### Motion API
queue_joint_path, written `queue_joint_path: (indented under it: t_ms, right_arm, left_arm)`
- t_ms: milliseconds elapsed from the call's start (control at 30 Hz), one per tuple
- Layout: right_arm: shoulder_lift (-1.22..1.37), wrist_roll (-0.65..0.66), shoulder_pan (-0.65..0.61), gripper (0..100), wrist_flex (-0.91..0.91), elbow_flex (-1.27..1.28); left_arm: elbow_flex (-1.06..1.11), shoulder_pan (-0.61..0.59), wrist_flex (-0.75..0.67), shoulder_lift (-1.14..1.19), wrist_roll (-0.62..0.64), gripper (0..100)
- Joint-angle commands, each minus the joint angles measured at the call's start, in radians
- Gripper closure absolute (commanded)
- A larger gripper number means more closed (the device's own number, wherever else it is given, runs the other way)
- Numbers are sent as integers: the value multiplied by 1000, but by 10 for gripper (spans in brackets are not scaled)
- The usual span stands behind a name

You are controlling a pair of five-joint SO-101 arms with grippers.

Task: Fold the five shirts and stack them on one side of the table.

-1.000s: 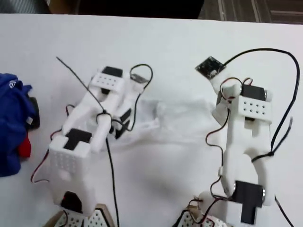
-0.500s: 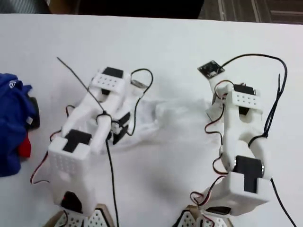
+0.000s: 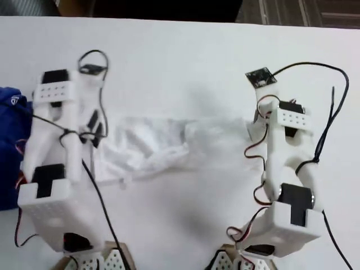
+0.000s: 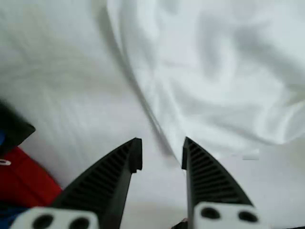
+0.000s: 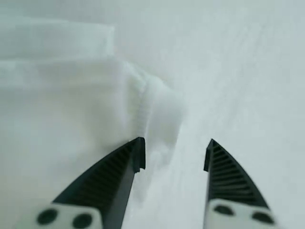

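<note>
high view: a crumpled white shirt (image 3: 163, 143) lies on the table (image 3: 185, 56) between both arms, with blue shirts (image 3: 8, 107) beside the left arm. left fingers (image 4: 114, 176) stand narrowly apart at the white shirt's edge, empty; right fingers (image 5: 114, 176) are spread wider at its other edge.

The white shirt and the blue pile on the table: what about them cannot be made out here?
Crumpled white cloth shirt: high view; its outline blends into the white table, so sleeves and collar cannot be told.
Blue cloth pile: high view; cut off by the picture edge and covered by the left arm, so the count of shirts is unknown.
Red patch: left wrist view; cut off by the edge, unidentifiable.
</note>
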Motion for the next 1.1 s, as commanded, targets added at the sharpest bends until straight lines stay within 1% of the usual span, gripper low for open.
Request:
queue_joint_path:
  t_ms: [0, 100, 233, 533, 700, 767, 900, 933, 1067]
  right_arm:
    - [22, -38, 8, 785, -45, -6]
    - [74, -44, 10, 785, -68, -6]
    - [140, -44, 12, 785, -94, -6]
    - [139, -44, 12, 786, -97, -6]
    - [136, -43, 12, 786, -101, 3]
    - [130, -43, 12, 786, -119, 18]
    - [125, -43, 12, 785, -125, 25]
    - [117, -43, 12, 785, -127, 29]
    - [99, -41, 12, 784, -125, 32]
  left_arm:
    - [2, -18, -23, -44, 3, 779]
    - [-1, -15, -64, 21, 37, 775]
    - [-8, -25, -110, 126, 52, 778]
    - [-8, -32, -209, 253, 52, 778]
    - [-10, -32, -213, 319, 46, 779]
    - [-12, -32, -210, 344, 44, 809]
    - [-93, -31, -147, 396, 44, 961]
    - [-120, -31, -124, 413, 44, 980]
    - [-257, -34, -18, 489, 44, 974]
